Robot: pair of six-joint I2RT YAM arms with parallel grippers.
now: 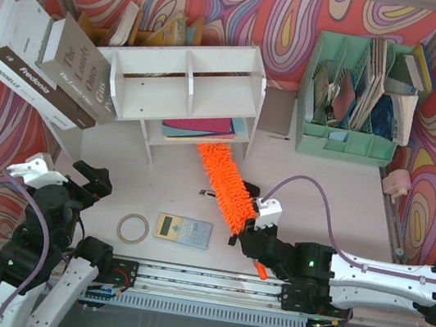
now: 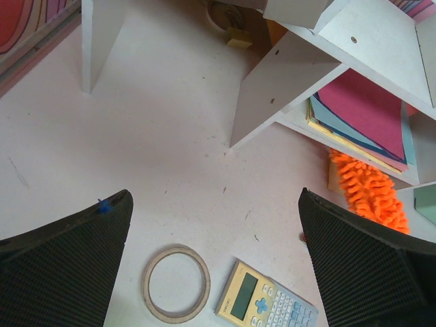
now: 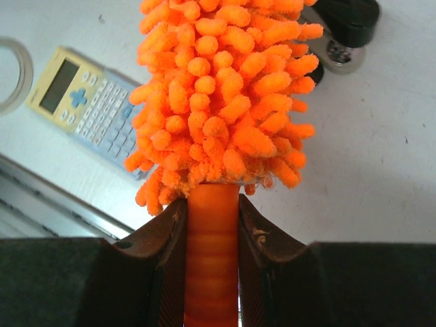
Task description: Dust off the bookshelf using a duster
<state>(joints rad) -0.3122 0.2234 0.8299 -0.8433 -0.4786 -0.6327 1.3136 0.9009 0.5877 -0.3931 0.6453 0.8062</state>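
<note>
Duster (image 1: 219,182) handle clamped in right pincer (image 3: 211,231), fluffy tip reaching the lower tier of the bookshelf (image 1: 185,84) across the desk (image 1: 346,192); left pincer (image 1: 93,179) gapes idle; sweeping along the shelves looks next

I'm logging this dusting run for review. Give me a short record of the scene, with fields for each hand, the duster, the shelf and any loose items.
right hand: shut on the duster, at its handle
left hand: open, empty, above the table
duster: fluffy head points at the bookshelf, tip at the lower tier's front edge
bookshelf: white, two tiers, coloured folders in the lower one
loose items: calculator and tape ring, near the arms
</note>
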